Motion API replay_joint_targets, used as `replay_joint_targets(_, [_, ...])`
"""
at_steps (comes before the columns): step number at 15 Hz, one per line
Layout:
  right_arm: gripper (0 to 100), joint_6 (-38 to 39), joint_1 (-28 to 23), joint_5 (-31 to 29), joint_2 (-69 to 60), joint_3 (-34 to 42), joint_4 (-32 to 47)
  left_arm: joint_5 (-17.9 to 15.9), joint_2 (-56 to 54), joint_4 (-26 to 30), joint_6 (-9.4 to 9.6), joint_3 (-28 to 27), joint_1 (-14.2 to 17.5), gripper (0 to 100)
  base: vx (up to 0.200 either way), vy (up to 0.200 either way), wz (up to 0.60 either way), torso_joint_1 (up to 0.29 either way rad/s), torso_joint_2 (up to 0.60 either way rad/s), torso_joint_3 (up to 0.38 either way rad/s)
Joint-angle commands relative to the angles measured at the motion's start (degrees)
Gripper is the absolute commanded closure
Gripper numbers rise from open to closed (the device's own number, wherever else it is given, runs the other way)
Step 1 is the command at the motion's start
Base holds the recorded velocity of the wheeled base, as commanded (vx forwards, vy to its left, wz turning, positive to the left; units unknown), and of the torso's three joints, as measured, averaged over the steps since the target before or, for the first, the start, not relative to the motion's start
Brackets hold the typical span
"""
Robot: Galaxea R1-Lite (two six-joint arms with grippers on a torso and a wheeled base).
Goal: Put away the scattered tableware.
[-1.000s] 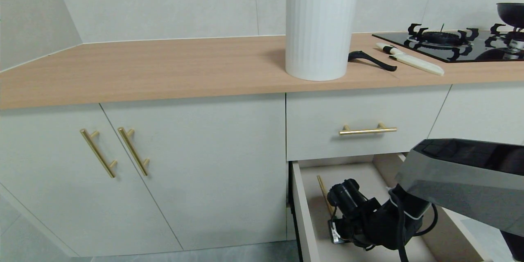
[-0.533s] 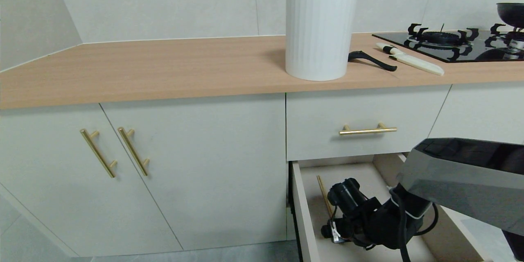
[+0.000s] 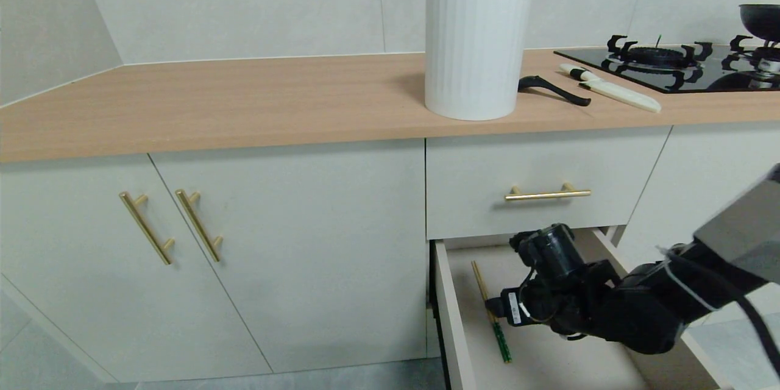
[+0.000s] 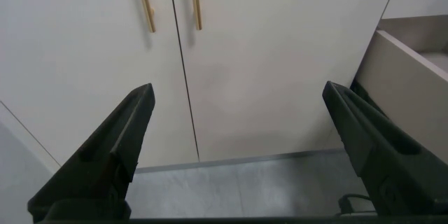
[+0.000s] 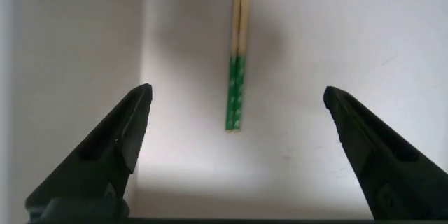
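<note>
the chopsticks (image 3: 491, 312) lie in the open drawer (image 3: 452, 317), close along its wall at 9 o'clock. the right pincer (image 5: 236, 96) hangs over them, its jaws wide apart and empty. the left pincer (image 4: 238, 89) is spread too, before the cupboard doors (image 4: 280, 77). on the worktop (image 3: 244, 103) stands a white ribbed container (image 3: 479, 36); at its 3 o'clock lie a black tool (image 3: 554, 90) and a knife (image 3: 609, 94).

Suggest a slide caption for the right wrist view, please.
Open right gripper poised over a pair of green-tipped chopsticks lying on the floor of the pulled-out drawer.
</note>
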Motion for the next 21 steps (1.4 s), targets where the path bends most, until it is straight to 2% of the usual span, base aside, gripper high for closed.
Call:
replay_joint_targets(1, [0,-3.1,-3.1,0.0,-12.2,1.7,-0.2,0.0,0.0,0.0,0.02,0.0,0.0,0,0.000,0.000,0.00,0.000,0.00,0.000])
replay_joint_targets(6, [0,-6.6,-6.0,0.0,-25.2,2.0,-0.2,0.0,0.0,0.0,0.02,0.0,0.0,0,0.000,0.000,0.00,0.000,0.00,0.000])
replay_joint_targets(9, [0,-11.7,-9.2,0.1,-29.4,2.9,-0.3,0.0,0.0,0.0,0.02,0.0,0.0,0,0.000,0.000,0.00,0.000,0.00,0.000])
replay_joint_targets(16, [0,-13.0,-10.7,0.2,-30.5,3.0,-0.4,0.0,0.0,0.0,0.02,0.0,0.0,0,0.000,0.000,0.00,0.003,-0.02,-0.011])
replay_joint_targets(21, [0,-13.0,-10.7,0.2,-29.7,3.0,-0.4,0.0,0.0,0.0,0.02,0.0,0.0,0,0.000,0.000,0.00,0.107,-0.33,-0.279])
